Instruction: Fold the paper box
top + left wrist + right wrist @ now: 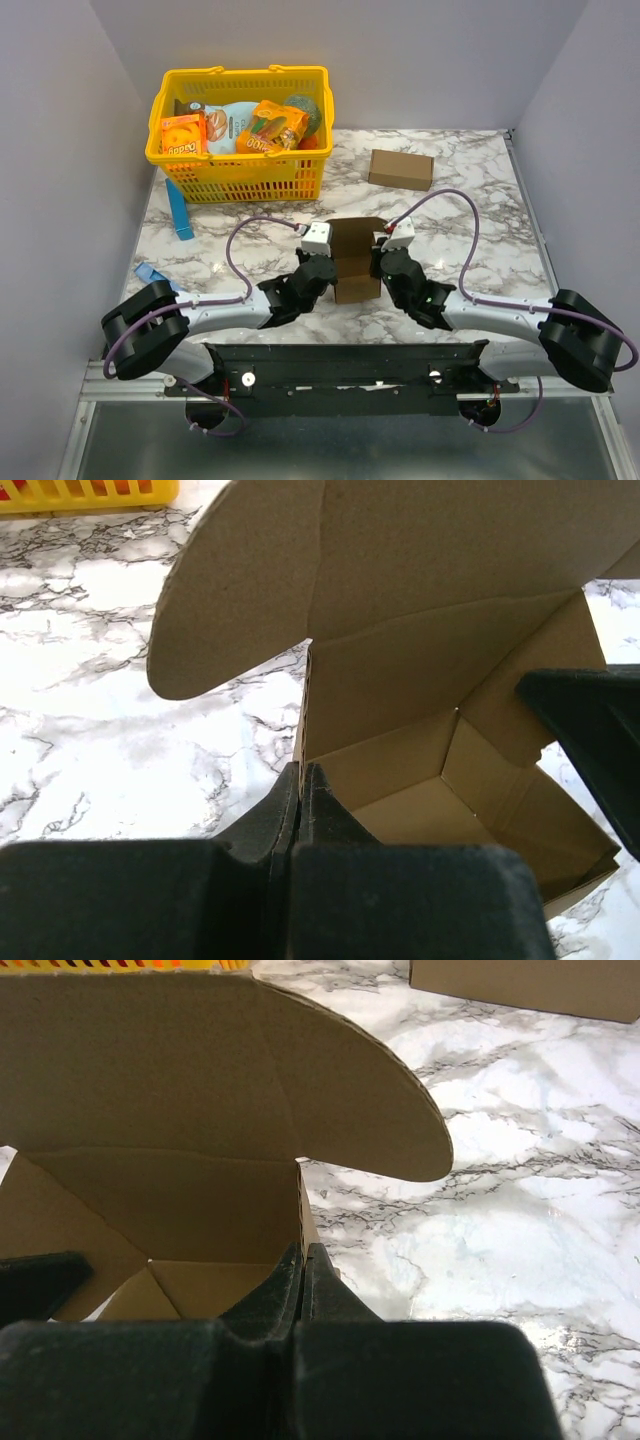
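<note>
The paper box (355, 262) is a small plain brown carton standing open-topped at the middle of the marble table, between my two arms. Its lid flap (330, 570) stands up at the far side, with a rounded ear on each end. My left gripper (302, 775) is shut on the box's left side wall, one finger inside and one outside. On the opposite side, my right gripper (303, 1255) is shut on the right wall (303, 1200) in the same way. The box's inside floor (440, 830) is bare. The other gripper's black body (590, 730) shows across the box.
A yellow basket (240, 175) with orange snack packets stands at the back left. A longer brown carton (400, 168) lies at the back right. A blue strip (180, 210) and a blue scrap (152, 272) lie on the left side of the table (480, 250).
</note>
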